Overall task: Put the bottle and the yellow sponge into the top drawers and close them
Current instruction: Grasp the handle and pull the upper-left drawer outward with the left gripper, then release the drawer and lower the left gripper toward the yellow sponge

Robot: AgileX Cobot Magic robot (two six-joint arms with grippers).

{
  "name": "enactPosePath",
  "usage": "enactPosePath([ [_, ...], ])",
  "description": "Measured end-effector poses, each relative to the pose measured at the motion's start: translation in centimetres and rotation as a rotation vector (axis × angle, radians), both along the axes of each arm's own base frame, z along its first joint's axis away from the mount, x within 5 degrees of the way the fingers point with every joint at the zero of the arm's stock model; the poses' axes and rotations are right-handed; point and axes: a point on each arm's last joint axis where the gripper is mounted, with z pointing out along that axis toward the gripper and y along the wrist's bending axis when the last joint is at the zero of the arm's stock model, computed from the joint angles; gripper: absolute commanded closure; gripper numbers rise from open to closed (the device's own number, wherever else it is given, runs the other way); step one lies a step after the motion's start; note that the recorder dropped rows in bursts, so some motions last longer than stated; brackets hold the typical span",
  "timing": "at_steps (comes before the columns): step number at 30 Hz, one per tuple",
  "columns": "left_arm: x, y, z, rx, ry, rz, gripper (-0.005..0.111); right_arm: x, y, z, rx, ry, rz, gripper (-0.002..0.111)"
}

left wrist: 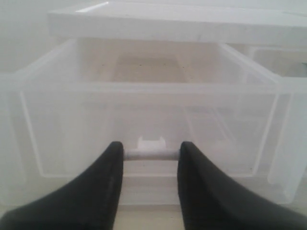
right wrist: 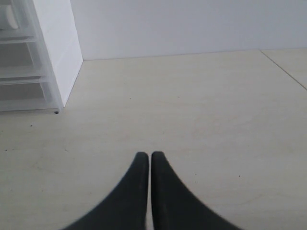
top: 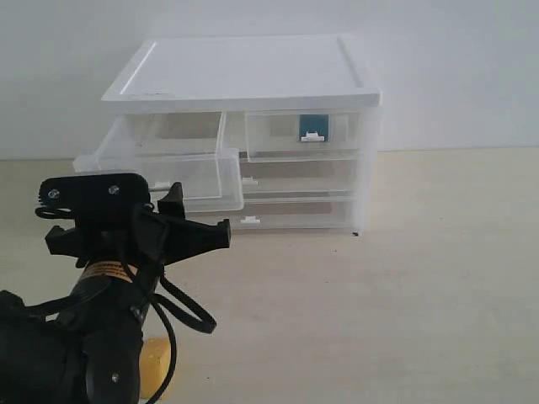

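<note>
Gripping the handle [left wrist: 151, 154] of the pulled-out left drawer [top: 198, 181] in half-parted left jaws, right jaws shut and empty, bottle [top: 313, 125] stowed at 1 o'clock; next, release and fetch the sponge [top: 152, 368] at 7 o'clock.

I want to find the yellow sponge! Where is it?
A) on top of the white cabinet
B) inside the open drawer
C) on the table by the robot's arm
C: the yellow sponge lies on the table beside the left arm; the open drawer shows nothing yellow.
</note>
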Motion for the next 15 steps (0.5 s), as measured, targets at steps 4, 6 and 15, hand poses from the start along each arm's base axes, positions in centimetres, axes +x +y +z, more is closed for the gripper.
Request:
enactPosePath([
  [4,0.0,0.0,0.0,0.0,0.0,0.0,0.102,0.0,0.0,0.0,0.0,0.0,0.0,0.108],
  [6,0.0,0.0,0.0,0.0,0.0,0.0,0.102,0.0,0.0,0.0,0.0,0.0,0.0,0.108],
  [15,-0.03,-0.07,0.01,0.005,-0.004,-0.012,0.096,0.0,0.0,0.0,0.0,0.0,0.0,0.108],
])
